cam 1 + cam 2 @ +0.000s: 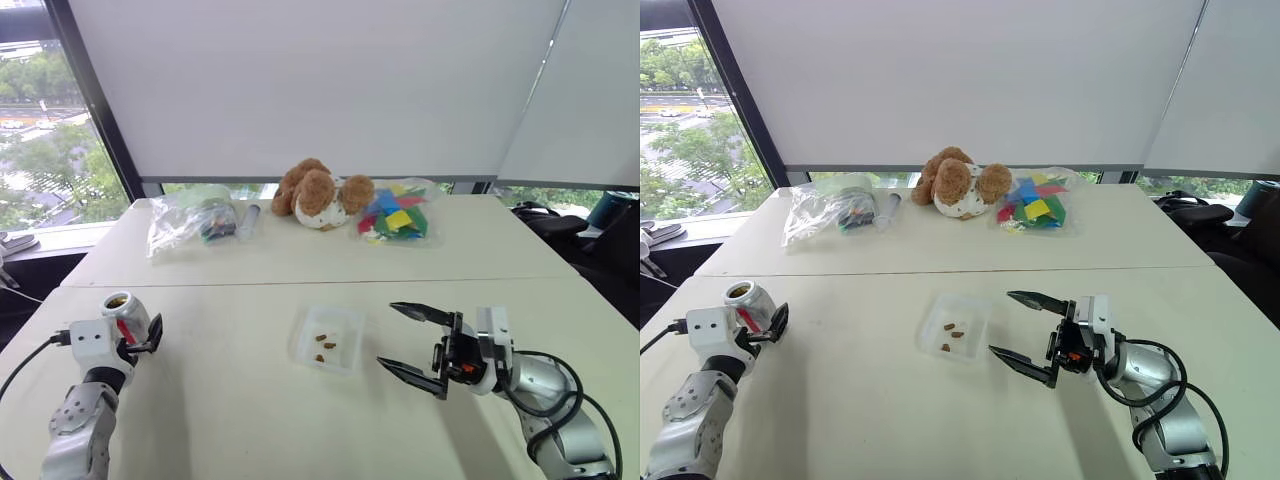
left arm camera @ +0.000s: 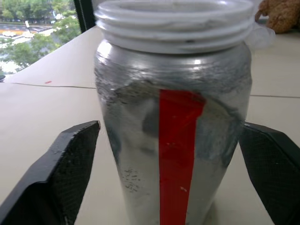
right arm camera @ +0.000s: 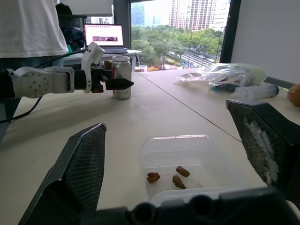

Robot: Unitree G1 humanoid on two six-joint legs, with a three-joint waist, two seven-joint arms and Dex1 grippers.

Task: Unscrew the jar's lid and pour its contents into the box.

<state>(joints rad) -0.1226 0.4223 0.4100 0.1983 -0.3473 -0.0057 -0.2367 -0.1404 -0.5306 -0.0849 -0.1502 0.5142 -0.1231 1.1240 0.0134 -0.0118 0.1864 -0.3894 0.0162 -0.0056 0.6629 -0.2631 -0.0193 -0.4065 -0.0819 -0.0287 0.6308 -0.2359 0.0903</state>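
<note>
Nearest the robot, two pale cream tables (image 1: 250, 420) butt together along a thin seam. On the near one, at the robot's left, the jar (image 1: 124, 316) stands upright with its mouth uncovered, a red strip running down its silver side; no writing on it can be read. The left gripper (image 1: 140, 335) sits around the jar with its black fingers (image 2: 70, 164) spread to either side, a gap showing between each pad and the jar wall. At the robot's right, the right gripper (image 1: 408, 343) points toward the table's middle, jaws wide apart and empty. Between the two grippers, just beside the right one, lies the box (image 1: 327, 338), a shallow clear tray holding the contents (image 1: 325, 346), a few brown pellets.

On the far table a clear plastic bag (image 1: 190, 220), a syringe-like tube (image 1: 249, 217), a brown teddy bear (image 1: 318, 194) and a bag of coloured blocks (image 1: 395, 213) lie in a row. Behind them hang white roller blinds (image 1: 330, 80), with a dark window frame and trees outside at left. In the right wrist view a person in a white shirt (image 3: 33, 28) stands by a laptop (image 3: 103, 37).
</note>
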